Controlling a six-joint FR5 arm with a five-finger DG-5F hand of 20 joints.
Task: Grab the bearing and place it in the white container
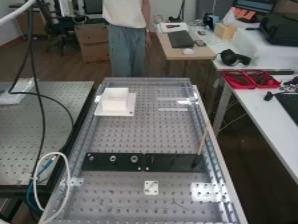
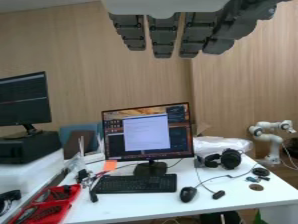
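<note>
White container (image 1: 115, 102) beyond the black strip (image 1: 174, 162).
The hand (image 2: 163, 36) points out level, fingers straight and apart (round metal parts (image 1: 134, 159) sit on the strip).

container (image 1: 115, 99): white | bench (image 1: 126, 135): grey, dotted | plates (image 1: 171, 168): black | trays (image 1: 239, 87): red

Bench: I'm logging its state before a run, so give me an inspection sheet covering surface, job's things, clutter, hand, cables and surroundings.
Surface: perforated metal bench; black plates across it.
Job's things: small round metal parts, likely bearings, on the left plate; white container towards the far end.
Clutter: thin stick, tilted, at the right side.
Hand: fingers straight, holding nothing.
Cables: black cables hang at left; white loop by the near left edge.
Surroundings: desk with monitor, keyboard.
</note>
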